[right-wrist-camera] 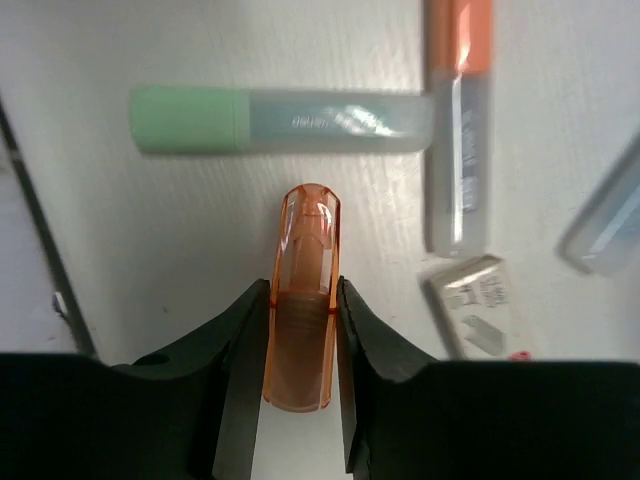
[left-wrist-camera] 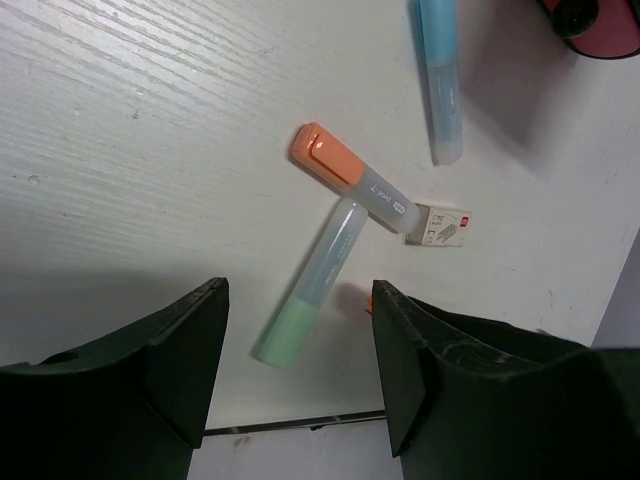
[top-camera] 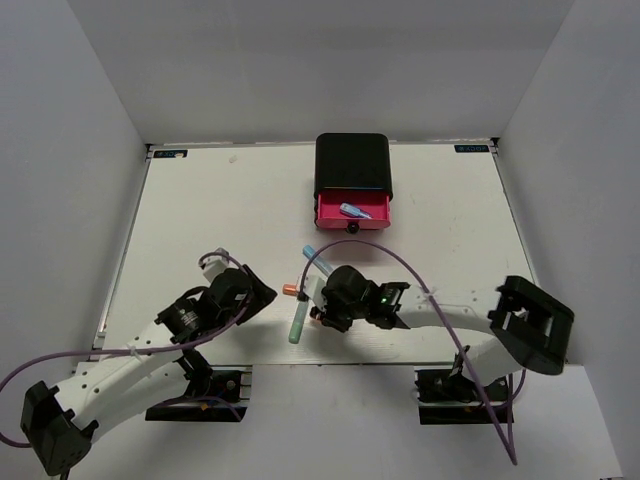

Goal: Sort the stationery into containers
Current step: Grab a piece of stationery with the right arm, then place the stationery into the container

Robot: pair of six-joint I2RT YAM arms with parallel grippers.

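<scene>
Orange see-through plastic, the short stick (right-wrist-camera: 303, 300) is pinched on both sides by the right jaws. Its round end points at the green-capped stick (right-wrist-camera: 280, 120), just beside it and not touching. The orange-capped stick (right-wrist-camera: 458, 130) touches the clear end of the green-capped one. The white eraser (right-wrist-camera: 478, 305) and the light blue stick (left-wrist-camera: 440, 80) lie near that same end. The left jaws hang over the green-capped stick, partly open and empty. The open pink drawer (top-camera: 335, 222) stands well apart from it, with a bluish stick (top-camera: 352, 210) inside.
</scene>
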